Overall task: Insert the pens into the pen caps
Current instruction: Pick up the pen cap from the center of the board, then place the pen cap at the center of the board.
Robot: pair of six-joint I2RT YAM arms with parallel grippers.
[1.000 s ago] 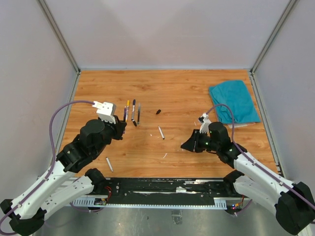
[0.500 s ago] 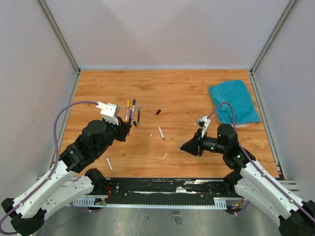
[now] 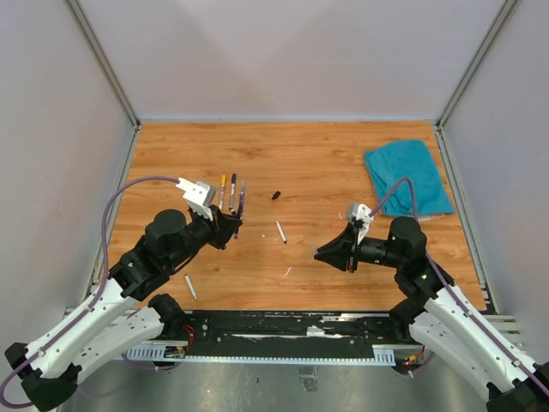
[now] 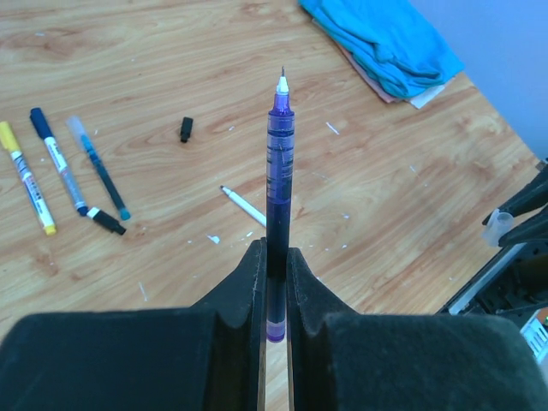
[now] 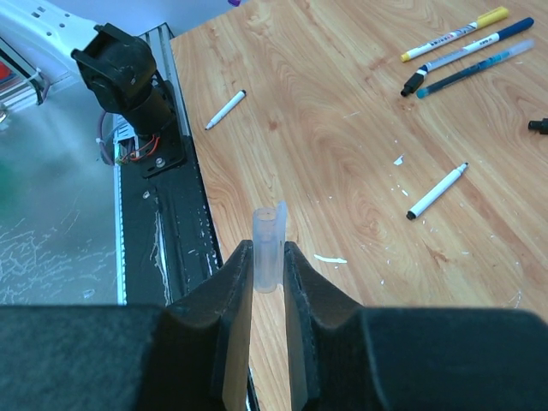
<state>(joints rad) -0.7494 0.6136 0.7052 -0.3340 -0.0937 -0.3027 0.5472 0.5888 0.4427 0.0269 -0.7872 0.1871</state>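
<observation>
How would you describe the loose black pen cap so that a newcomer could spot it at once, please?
On the wooden table, look between the teal cloth on the right and the row of three pens on the left. The black cap lies alone there, just beyond a white pen: a short dark stub touching nothing, unlike the long, thin pens.

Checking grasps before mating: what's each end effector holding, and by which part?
Left end effector: purple pen, pinched near its rear end, tip outward. Right end effector: clear cap, pinched at its near end.
</observation>
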